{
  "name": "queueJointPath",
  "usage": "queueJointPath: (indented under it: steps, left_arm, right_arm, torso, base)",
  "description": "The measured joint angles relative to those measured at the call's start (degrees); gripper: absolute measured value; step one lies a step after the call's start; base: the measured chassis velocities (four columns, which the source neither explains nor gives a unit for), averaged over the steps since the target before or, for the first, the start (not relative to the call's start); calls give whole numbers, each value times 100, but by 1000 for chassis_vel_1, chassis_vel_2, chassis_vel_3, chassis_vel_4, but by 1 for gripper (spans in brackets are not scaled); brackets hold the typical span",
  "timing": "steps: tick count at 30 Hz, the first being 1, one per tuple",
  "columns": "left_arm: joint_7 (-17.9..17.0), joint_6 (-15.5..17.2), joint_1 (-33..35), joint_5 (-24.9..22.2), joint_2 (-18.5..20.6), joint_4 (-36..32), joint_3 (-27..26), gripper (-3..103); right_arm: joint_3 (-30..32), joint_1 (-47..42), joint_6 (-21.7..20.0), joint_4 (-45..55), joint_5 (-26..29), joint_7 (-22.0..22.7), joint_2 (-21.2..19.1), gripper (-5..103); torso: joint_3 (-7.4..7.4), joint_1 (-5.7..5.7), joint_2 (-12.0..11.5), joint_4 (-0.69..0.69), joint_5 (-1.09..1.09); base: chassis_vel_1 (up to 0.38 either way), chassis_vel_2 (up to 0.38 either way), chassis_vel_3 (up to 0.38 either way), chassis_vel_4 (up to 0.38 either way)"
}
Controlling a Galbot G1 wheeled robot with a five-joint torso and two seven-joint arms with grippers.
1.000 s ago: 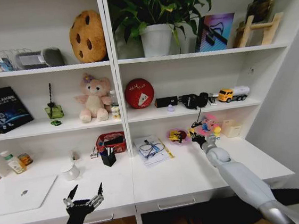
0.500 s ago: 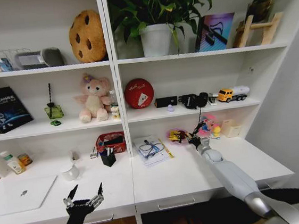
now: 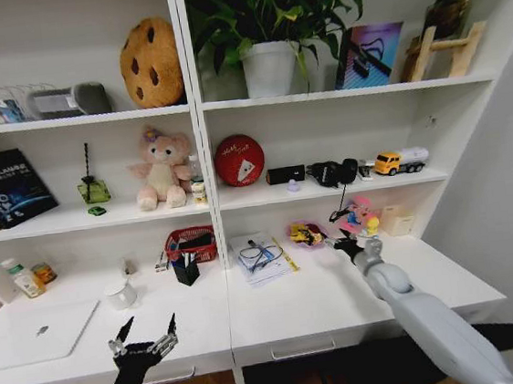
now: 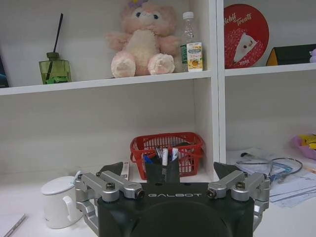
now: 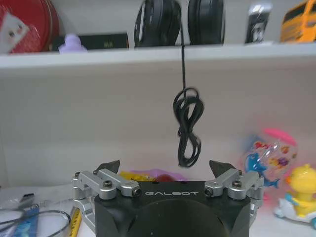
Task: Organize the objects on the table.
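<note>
Reaching over the right half of the tabletop (image 3: 297, 312), the right gripper (image 3: 355, 245) hangs w/ jaws spread wide and nothing between them, near the back wall, just in front of a pink dish of small toys (image 3: 306, 233) and beside a pink-and-yellow toy (image 3: 360, 215). Bare white surface lies open around the arm out to the front edge and drawer handle (image 3: 302, 349).

Left gripper (image 3: 145, 340) hangs high at the front edge on the left, jaws wide, empty, well apart from everything. Silver laptop (image 3: 38, 332) lies closed and flat at far left, near the front edge. White mug (image 3: 120, 293) stands behind the left gripper; black pen cup (image 3: 187, 271) and red basket (image 3: 191, 244) sit further back by the shelf divider. Papers w/ glasses (image 3: 261, 255) lie mid-tabletop.

Right wrist view adds a black cable (image 5: 186, 126) dangling from the shelf above, straight ahead of the jaws. Left wrist view shows pens (image 4: 165, 155) standing in the cup.
</note>
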Motion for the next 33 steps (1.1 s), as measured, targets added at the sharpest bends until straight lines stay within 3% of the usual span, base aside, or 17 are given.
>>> queueJointPath:
  steps: [1,2,4,6,8,9,12,13,15,18,33]
  left_arm:
    - [-1,0,0,0,-1,0,0,100]
    - [-1,0,0,0,-1,0,0,100]
    - [-1,0,0,0,0,0,0,100]
    - [-1,0,0,0,-1,0,-1,100]
    - [-1,0,0,0,0,0,0,100]
    - [-1,0,0,0,0,0,0,100]
    - [0,0,0,0,0,0,0,100]
    - [0,0,0,0,0,0,0,100]
    - [0,0,0,0,0,0,0,100]
    - [0,0,0,0,-1,0,0,100]
    - [0,0,0,0,-1,0,-1,100]
  right_arm:
    - [489,-688,-3,519,20,46,-29,100]
    - [489,-688,-3,519,20,46,-29,100]
    - [1571,-2122,97,1383,-172,77,187,100]
    - [1860,-2529,161,1616,-264,55,313,100]
    - [2506,-3682,500,2192,-649,-99,804,100]
    - [2506,-3682,500,2192,-649,-99,804,100]
    - [2931,-5035,1438,2680,-1340,-322,1837,100]
    - [2931,-5035,1438,2680,-1340,-322,1837,100]
    - [2890,-5486,1808,2871,-1644,-328,2287,100]
    - [2751,-5667,1839,3065,-1676,-237,2492,100]
    - [2634,-5675,1776,3143,-1674,-173,2562,100]
  torso:
    - [0,0,0,4,1]
    - [0,0,0,4,1]
    - [0,0,0,-1,1]
    - [0,0,0,0,0]
    - [0,0,1,-1,0]
    - [0,0,1,-1,0]
    - [0,-1,1,-4,0]
    - [0,-1,1,-4,0]
    - [0,-1,1,-2,-1]
    - [1,0,0,2,-1]
    - [2,2,-1,1,0]
  base:
    - [0,0,0,0]
    - [0,0,0,0]
    - [0,0,0,0]
    - [0,0,0,0]
    - [0,0,0,0]
    - [0,0,0,0]
    - [0,0,0,0]
    - [0,0,0,0]
    - [0,0,0,0]
    - [0,0,0,0]
    - [0,0,0,0]
